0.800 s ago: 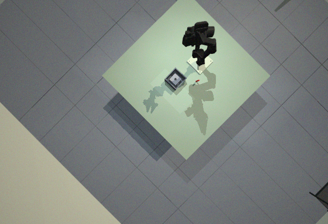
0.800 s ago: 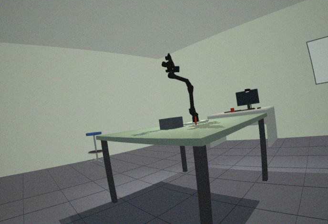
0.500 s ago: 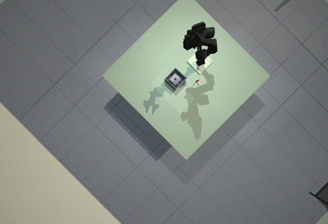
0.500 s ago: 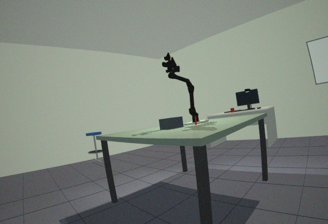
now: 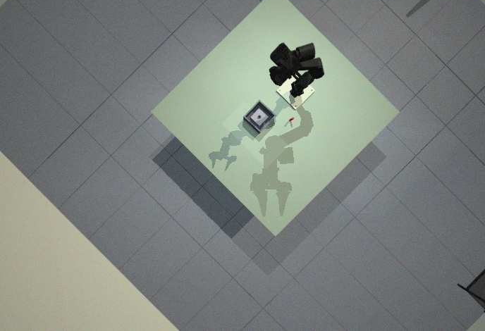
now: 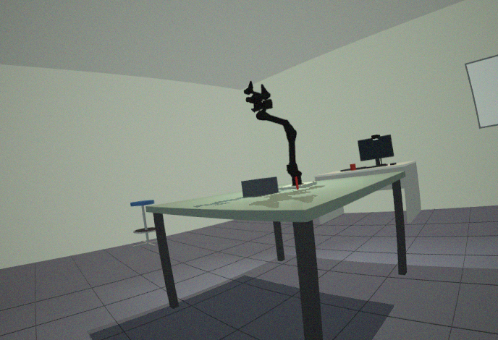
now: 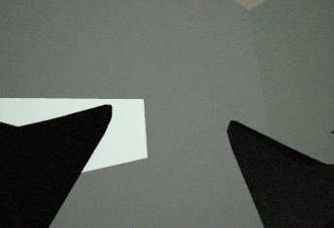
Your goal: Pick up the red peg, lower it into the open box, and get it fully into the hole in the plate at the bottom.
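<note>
The pale green tabletop point(image 5: 219, 96) point(image 6: 241, 207) lies far below the wide-open, unladen claw point(image 6: 256, 86) point(image 7: 171, 118); beneath it, the red peg point(image 5: 292, 118) point(image 6: 297, 182) stands upright near the box point(image 5: 250, 124) point(image 6: 260, 187).

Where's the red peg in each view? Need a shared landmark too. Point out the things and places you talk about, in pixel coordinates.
Top: red peg point(image 5: 292, 118) point(image 6: 297, 182) just right of the open box point(image 5: 246, 121) point(image 6: 260, 187).
Exterior: upright, right of the box, before the arm's foot.
Wrist: not in it.
Landmark: the hand's fingers point(image 6: 264, 92), exterior and wrist only.
</note>
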